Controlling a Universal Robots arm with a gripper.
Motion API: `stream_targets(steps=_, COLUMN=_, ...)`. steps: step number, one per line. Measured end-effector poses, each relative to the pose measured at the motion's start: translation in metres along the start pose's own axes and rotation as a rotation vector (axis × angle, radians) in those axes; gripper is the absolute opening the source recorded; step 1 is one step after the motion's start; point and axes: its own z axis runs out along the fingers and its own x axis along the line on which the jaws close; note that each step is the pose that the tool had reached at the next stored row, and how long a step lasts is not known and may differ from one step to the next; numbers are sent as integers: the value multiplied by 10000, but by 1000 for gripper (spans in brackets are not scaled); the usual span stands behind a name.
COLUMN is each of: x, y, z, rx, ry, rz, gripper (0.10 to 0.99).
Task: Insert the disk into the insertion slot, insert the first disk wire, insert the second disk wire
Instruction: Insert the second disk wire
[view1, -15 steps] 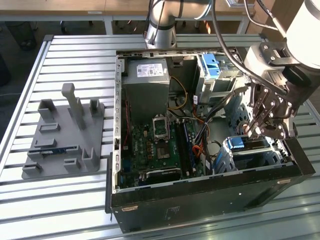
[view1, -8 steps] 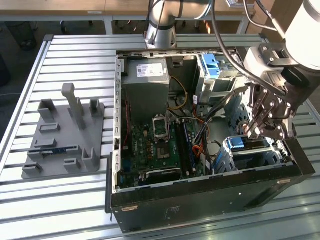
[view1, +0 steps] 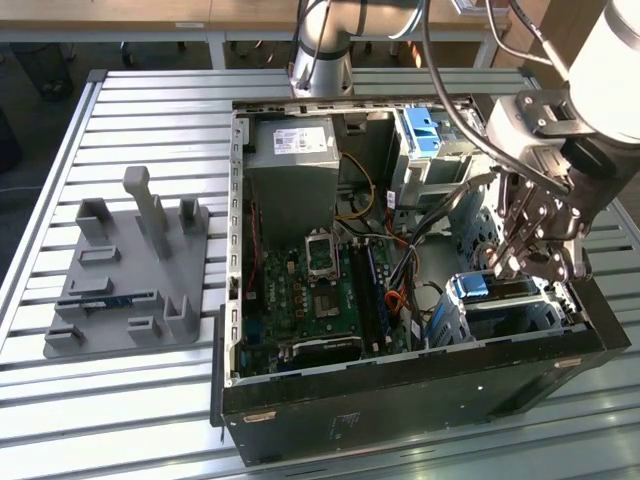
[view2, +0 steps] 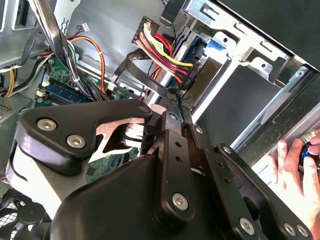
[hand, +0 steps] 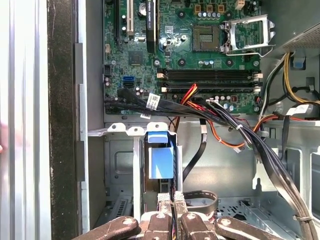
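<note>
The disk (view1: 508, 296) lies inside the insertion slot (view1: 555, 318), the silver bay at the case's corner on the exterior view's right, with its blue tab (view1: 470, 285) facing the motherboard. My gripper (view1: 505, 265) hangs right over that end of the disk. In the second wrist view the gripper (view2: 175, 96) is shut on the plug of a black flat disk wire (view2: 131, 59), held at the disk's end. A bundle of red, yellow and black wires (view2: 160, 47) ends in a black plug (view2: 189, 76) sitting against the disk beside it. The first wrist view has the blue tab (hand: 160, 162) just beyond the gripper (hand: 171, 201).
A person's hand (view2: 290, 172) is beyond the case edge close to the slot. Thick black cable bundles (hand: 260, 150) cross the case between motherboard (view1: 320, 290) and bay. A taller cage with a light-blue piece (view1: 423, 130) stands behind. A grey fixture plate (view1: 130, 270) lies on the slatted table.
</note>
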Motion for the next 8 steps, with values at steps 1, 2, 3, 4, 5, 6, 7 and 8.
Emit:
stream_targets(steps=1, x=0, y=0, z=3, rx=0, ry=-1, rz=0, gripper=149)
stream_targets(steps=2, x=0, y=0, z=5, rx=0, ry=0, rz=0, gripper=149)
stream_targets(steps=3, x=0, y=0, z=8, rx=0, ry=-1, rz=0, gripper=149)
stream_targets(steps=4, x=0, y=0, z=10, rx=0, ry=0, rz=0, gripper=149)
stream_targets(steps=5, x=0, y=0, z=12, rx=-1, ry=0, rz=0, gripper=149)
stream_targets(steps=6, x=1, y=-1, z=15, rx=-1, ry=0, rz=0, gripper=149)
stream_targets(steps=7, x=1, y=-1, z=17, rx=0, ry=0, rz=0, gripper=149)
stream_targets(steps=8, x=1, y=-1, z=18, rx=-1, ry=0, rz=0, gripper=149)
